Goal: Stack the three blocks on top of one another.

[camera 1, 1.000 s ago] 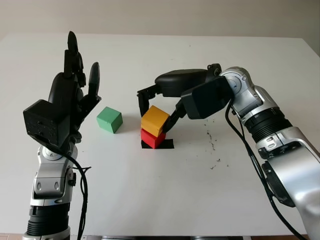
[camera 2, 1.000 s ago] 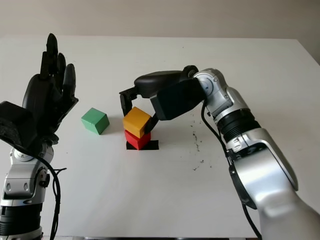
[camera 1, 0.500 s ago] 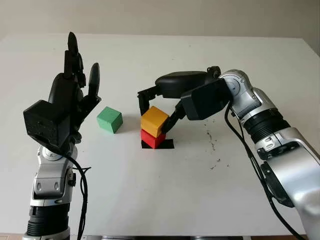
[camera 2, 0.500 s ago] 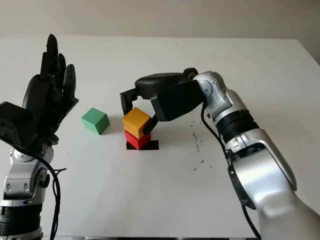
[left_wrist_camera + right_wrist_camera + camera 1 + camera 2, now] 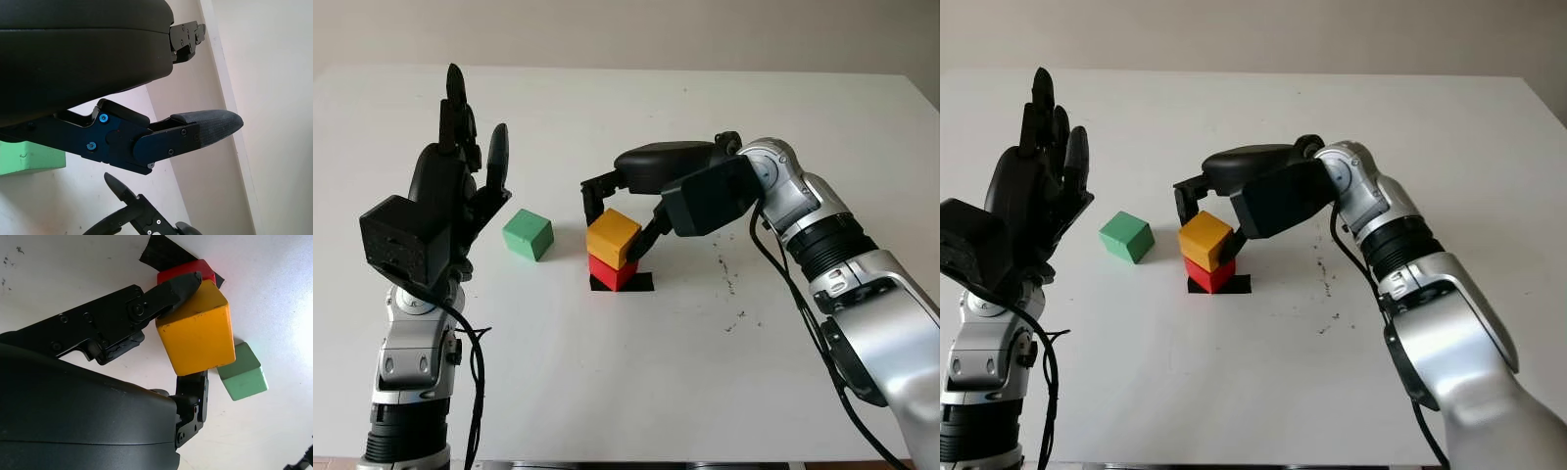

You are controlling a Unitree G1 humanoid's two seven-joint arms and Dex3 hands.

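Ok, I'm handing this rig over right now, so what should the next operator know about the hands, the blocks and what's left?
Right robot hand: shut on the yellow block, which sits tilted on the red block.
Left robot hand: open, raised beside the green block.
Red block sits on the black tape mark; green block alone on the table.
Done: yellow placed on red, not released.
Left: square and release yellow, then stack green on top.
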